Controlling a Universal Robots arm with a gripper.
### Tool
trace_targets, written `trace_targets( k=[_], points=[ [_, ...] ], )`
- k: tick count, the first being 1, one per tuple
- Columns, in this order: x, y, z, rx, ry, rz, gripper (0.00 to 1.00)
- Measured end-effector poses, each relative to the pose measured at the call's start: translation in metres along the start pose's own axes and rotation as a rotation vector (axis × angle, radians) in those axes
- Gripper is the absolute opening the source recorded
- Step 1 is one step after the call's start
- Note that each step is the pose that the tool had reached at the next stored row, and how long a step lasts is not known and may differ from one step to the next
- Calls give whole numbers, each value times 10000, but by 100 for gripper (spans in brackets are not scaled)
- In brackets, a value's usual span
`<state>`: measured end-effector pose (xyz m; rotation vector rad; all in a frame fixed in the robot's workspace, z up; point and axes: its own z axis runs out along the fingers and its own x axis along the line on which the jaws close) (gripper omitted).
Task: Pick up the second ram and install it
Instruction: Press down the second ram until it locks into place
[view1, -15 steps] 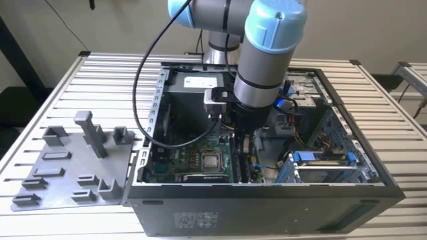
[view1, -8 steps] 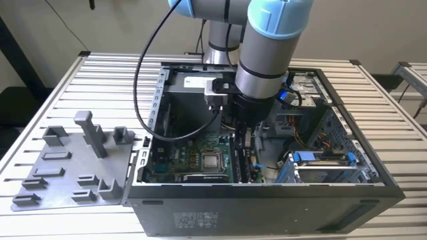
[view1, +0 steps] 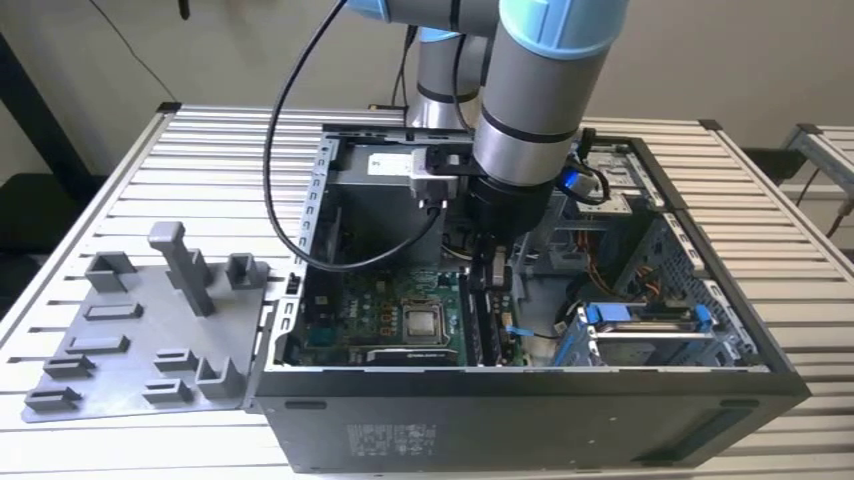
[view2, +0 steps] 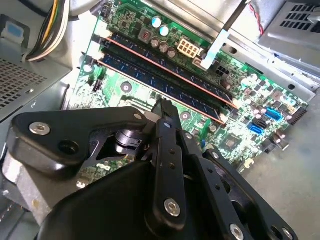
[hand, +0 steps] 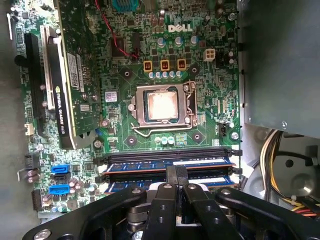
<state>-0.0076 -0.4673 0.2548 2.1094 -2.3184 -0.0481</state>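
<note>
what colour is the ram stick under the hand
Dark blue, the ram stick seated in its slot, best in the first wrist view.

Open computer case (view1: 534, 420) sitting on slatted table (view1: 120, 130); grey fixture plate (view1: 134, 340) lying beside it; processor socket (hand: 162, 106) showing.

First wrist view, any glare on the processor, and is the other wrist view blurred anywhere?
First wrist view: the processor lid is washed out by a bright reflection. Second wrist view: the gripper body up close looks soft, while the motherboard beyond stays sharper.
</note>
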Motion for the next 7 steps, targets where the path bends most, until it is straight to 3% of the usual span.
trace_targets(
  k=[7],
  points=[
    [0, 0, -3, -1, 3, 0, 11]
  ],
)
